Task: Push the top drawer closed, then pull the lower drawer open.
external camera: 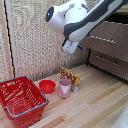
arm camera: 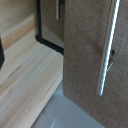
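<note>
In the exterior view a dark cabinet stands at the right. Its top drawer (external camera: pixel 111 41) is a tall brown front with a slim silver bar handle (external camera: pixel 102 38), and it seems to stick out a little. Beneath sits the shorter lower drawer (external camera: pixel 112 64). My gripper (external camera: pixel 70 47) hangs from the white and black arm just off the top drawer's left end; its fingers are too blurred to read. The wrist view looks close at the top drawer (arm camera: pixel 82 55) and its handle (arm camera: pixel 108 50), with the lower drawer's handle (arm camera: pixel 57 8) further back.
On the wooden table lie a red wire basket (external camera: pixel 20 100), a red bowl (external camera: pixel 47 86), a pink cup (external camera: pixel 64 88) and a snack bag (external camera: pixel 71 76). A woven panel wall (external camera: pixel 35 35) stands behind them.
</note>
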